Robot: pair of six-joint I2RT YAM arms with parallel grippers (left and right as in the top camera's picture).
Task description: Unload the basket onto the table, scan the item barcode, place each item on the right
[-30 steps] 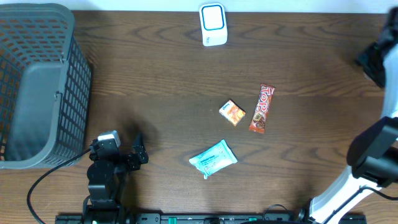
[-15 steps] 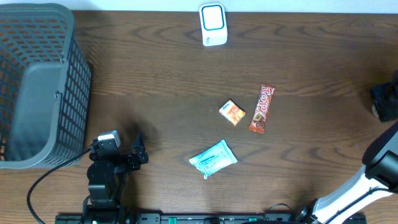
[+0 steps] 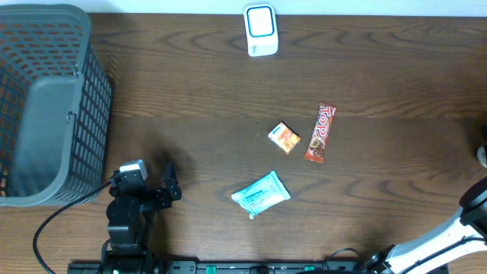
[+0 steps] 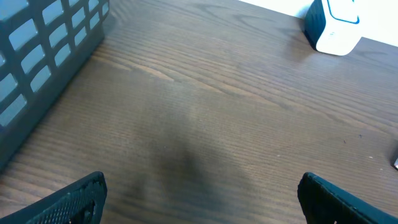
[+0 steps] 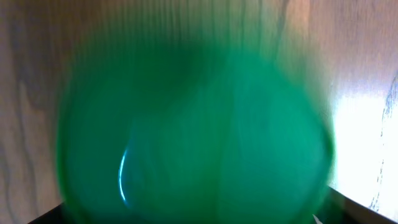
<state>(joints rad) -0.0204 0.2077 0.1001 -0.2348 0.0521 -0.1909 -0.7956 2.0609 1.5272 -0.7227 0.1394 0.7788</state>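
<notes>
- Three candidate items lie loose on the counter point(image 3: 190, 99), none of them lifted: a red bar point(image 3: 321, 133), a small orange packet point(image 3: 284, 138) just beside it, and a teal pouch point(image 3: 261, 194) nearer the robot.
- The scanner point(image 3: 260, 29) stands at the far edge, well apart from all three. Nothing is in front of it, so I judge no scan is under way.
- A blurred green round thing point(image 5: 193, 124) fills the right wrist view. I cannot tell what it is, or whether it is held or only close to the lens.
- The right hand sits at or past the right edge of the overhead view, where only the right arm point(image 3: 464, 221) shows. Its fingers are apart.
- The left hand point(image 4: 202, 202) hovers low by the basket point(image 3: 95, 114), fingers wide apart with nothing between them, far from the items.
- As I read it, the whole job is left: pick an item, carry it to the scanner, and turn its barcode to the window.
</notes>
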